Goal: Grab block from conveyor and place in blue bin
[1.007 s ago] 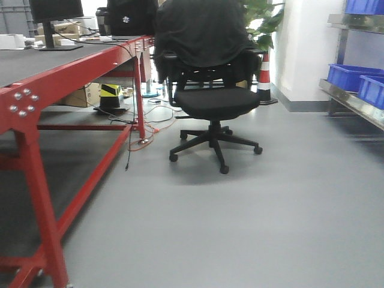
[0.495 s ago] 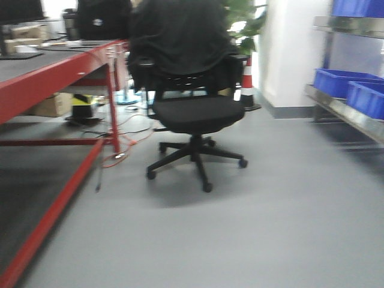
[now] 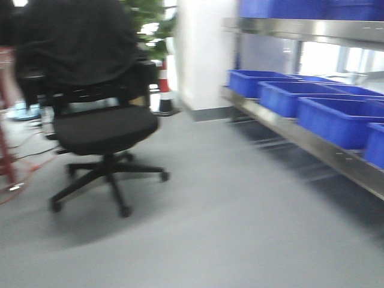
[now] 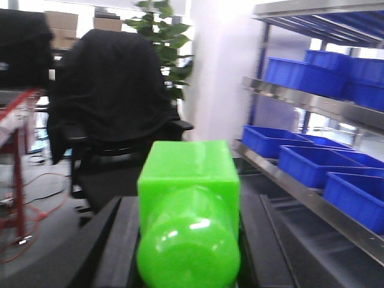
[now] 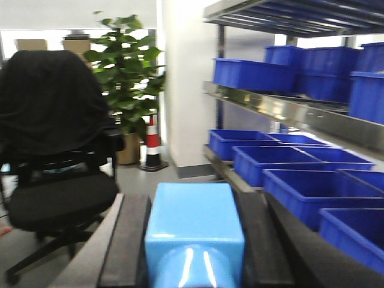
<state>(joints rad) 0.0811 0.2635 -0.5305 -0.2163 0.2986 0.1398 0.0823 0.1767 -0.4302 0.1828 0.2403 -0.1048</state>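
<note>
A bright green block [image 4: 189, 180] fills the left wrist view, clamped between the black fingers [image 4: 123, 240] of my left gripper [image 4: 189, 207], which is shut on it. My right gripper [image 5: 195, 207] is shut on a light blue block [image 5: 195, 222], with its black fingers [image 5: 129, 240] pressed to both sides. Several blue bins [image 3: 336, 120] stand in a row on a low steel shelf [image 3: 312, 147] at the right; they also show as blue bins [image 4: 306, 165] and blue bins [image 5: 300, 180] in the wrist views. The conveyor is out of view. Neither gripper shows in the front view.
A black office chair [image 3: 102, 129] draped with a dark jacket stands on the grey floor at the left. Behind it are a traffic cone [image 3: 164, 90], a potted plant [image 5: 129, 66] and a white pillar [image 3: 204, 54]. A red table leg [image 3: 6, 150] is at the far left.
The front view has swung to the right: the chair slid left, the red table nearly left the picture, and the shelf with blue bins came into view.
</note>
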